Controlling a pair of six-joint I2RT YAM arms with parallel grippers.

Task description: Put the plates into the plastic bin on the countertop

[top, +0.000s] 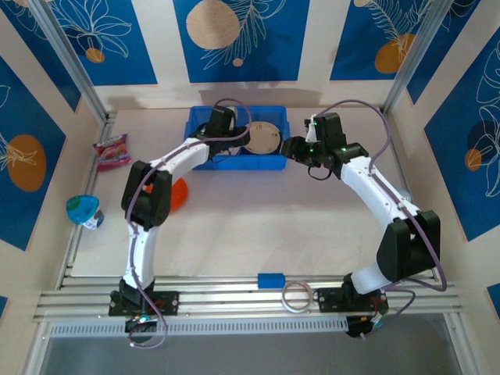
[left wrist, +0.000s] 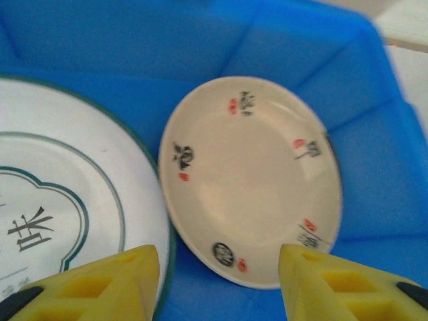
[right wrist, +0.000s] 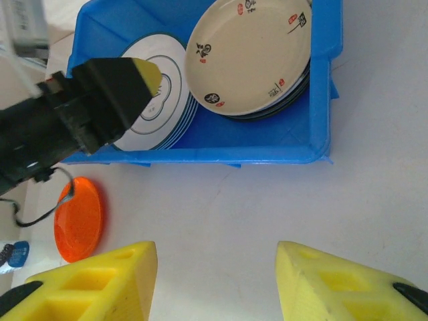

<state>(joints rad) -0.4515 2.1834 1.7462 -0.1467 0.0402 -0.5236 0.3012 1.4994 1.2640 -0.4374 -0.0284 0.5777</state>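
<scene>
Along the near rail of the worktop [top: 234, 234], the top view shows one blue block [top: 271, 280] and one tape ring [top: 297, 297]. Farther in lies one orange plate [right wrist: 79, 219], whole in the right wrist view but half hidden by the left arm from above. The right jaws hang spread and empty just short of the blue bin [right wrist: 321, 87]. The left jaws, spread with nothing between them, hover over the bin. Inside, a cream plate [left wrist: 251, 180] and a green-rimmed white plate [left wrist: 60, 200], cut off in the left wrist view, top two stacks. The plates beneath show only as edges, too thin to count.
</scene>
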